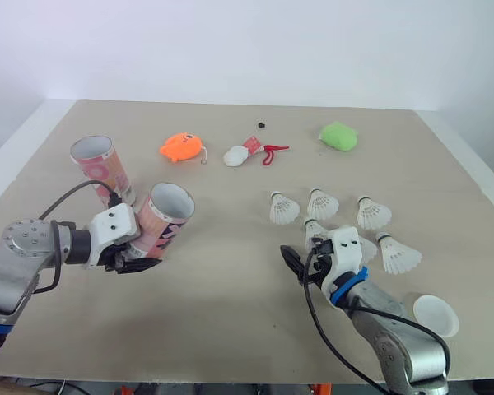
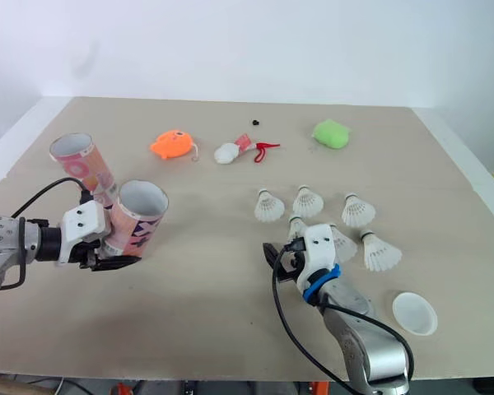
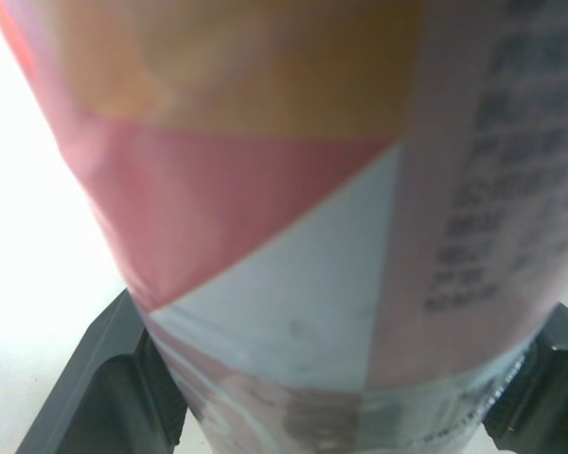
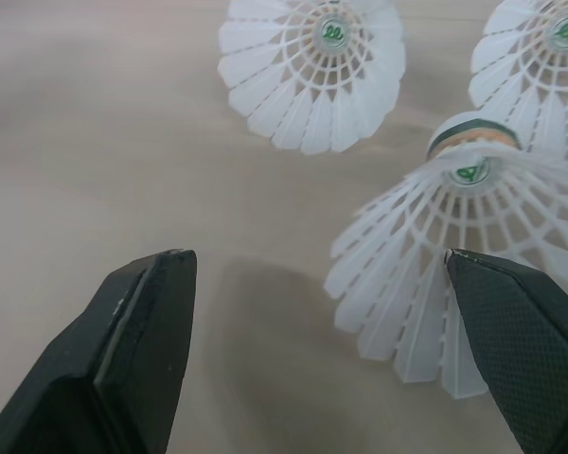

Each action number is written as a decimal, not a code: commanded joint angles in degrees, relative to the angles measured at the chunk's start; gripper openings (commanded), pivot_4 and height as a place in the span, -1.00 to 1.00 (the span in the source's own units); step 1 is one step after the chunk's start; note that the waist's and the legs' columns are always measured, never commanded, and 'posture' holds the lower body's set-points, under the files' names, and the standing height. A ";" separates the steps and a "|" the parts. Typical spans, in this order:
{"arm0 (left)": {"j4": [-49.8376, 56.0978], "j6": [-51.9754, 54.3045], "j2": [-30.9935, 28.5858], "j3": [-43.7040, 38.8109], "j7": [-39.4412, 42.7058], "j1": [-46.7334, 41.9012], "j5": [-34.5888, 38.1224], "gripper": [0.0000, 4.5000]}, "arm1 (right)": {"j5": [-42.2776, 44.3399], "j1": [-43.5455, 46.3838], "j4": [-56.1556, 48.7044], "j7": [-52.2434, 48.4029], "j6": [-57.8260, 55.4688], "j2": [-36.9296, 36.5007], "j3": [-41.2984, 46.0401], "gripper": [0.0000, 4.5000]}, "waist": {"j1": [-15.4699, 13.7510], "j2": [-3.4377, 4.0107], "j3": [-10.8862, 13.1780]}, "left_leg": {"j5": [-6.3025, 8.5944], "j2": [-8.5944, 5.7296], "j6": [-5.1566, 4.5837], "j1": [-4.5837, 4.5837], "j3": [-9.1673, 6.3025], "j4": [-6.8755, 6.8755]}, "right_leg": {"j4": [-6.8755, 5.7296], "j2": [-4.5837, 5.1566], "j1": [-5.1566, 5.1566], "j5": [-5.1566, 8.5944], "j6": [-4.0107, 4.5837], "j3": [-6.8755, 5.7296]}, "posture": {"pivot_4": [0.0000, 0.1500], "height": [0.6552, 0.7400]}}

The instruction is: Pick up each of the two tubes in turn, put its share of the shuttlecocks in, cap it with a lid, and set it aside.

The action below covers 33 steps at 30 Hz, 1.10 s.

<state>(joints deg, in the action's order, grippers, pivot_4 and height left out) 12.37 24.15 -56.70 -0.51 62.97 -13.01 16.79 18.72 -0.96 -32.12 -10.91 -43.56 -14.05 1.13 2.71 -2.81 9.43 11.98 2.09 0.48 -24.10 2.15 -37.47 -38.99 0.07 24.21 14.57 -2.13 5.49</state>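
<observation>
**While the left arm holds a tube ready, the right gripper lines up on a shuttlecock**

Because the shuttlecocks all lie on the robot's right half of the table [image 1: 230, 329], the pick falls to the right arm. The right gripper [image 4: 320, 274] is low over the table with its black fingers spread wide and nothing between them. The nearest shuttlecock [image 4: 454, 274] lies just ahead of it. It is off-centre, with its feather skirt just beside, perhaps touching, the finger on the robot's right. Its long axis runs roughly away from the gripper, skirt toward the fingers and cork end pointing off. To straddle it, the gripper would probably need a small shift to the robot's right before closing. Other shuttlecocks [image 1: 283, 209] sit close around, so a stray finger could nudge a neighbour.

The left gripper [image 1: 140, 255] is clamped on the lower part of a pink patterned tube [image 1: 165, 218]. That tube is tilted, its open mouth raised and turned toward the shuttlecock cluster, well apart from it. The second tube [image 1: 103, 169] stands upright just behind the held one. A white lid [image 1: 435, 315] lies near the table's front edge, on the robot's right. By my reading, loading of the first tube is only beginning.
</observation>
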 commanded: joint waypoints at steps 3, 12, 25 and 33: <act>0.52 0.06 0.23 -0.65 -0.01 -1.20 0.23 0.54 | 0.38 1.99 -0.48 1.41 0.27 1.58 1.23 1.00 | 0.02 0.00 0.00 | 0.00 0.01 0.00 0.00 0.00 0.00 | 0.00 -0.01 0.01 0.00 0.00 0.01 | 1.00 1.00; 1.17 0.56 0.52 -1.04 -0.34 -0.88 0.40 0.54 | 0.48 4.61 1.17 2.73 -0.37 3.15 1.24 1.00 | 0.02 0.01 0.00 | 0.00 0.00 0.00 -0.03 0.00 0.01 | 0.00 -0.01 0.03 0.01 -0.02 0.02 | 1.00 1.00; 1.96 1.21 1.00 -1.44 -0.72 -0.46 0.52 0.50 | -0.06 6.75 4.51 5.61 -1.88 5.30 2.72 0.31 | 0.02 0.01 0.01 | 0.00 0.00 0.00 -0.04 0.00 0.01 | 0.00 0.00 0.04 0.01 -0.01 0.03 | 1.00 1.00; 1.65 1.07 1.09 -1.06 -0.65 -0.75 0.41 0.50 | -0.50 6.16 4.44 6.10 -1.82 5.49 2.77 -0.98 | 0.02 0.01 0.01 | 0.00 0.01 0.00 -0.03 0.00 0.01 | 0.00 -0.01 0.04 0.00 0.00 0.02 | 1.00 1.00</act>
<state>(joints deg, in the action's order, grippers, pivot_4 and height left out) 12.51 25.42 -55.39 -0.47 62.41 -13.16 16.84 18.09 5.29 -26.76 -4.84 -45.82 -8.65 3.11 2.73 -2.79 9.44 11.98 2.10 0.48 -24.13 2.15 -37.45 -38.99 0.06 24.25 14.58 -2.14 5.52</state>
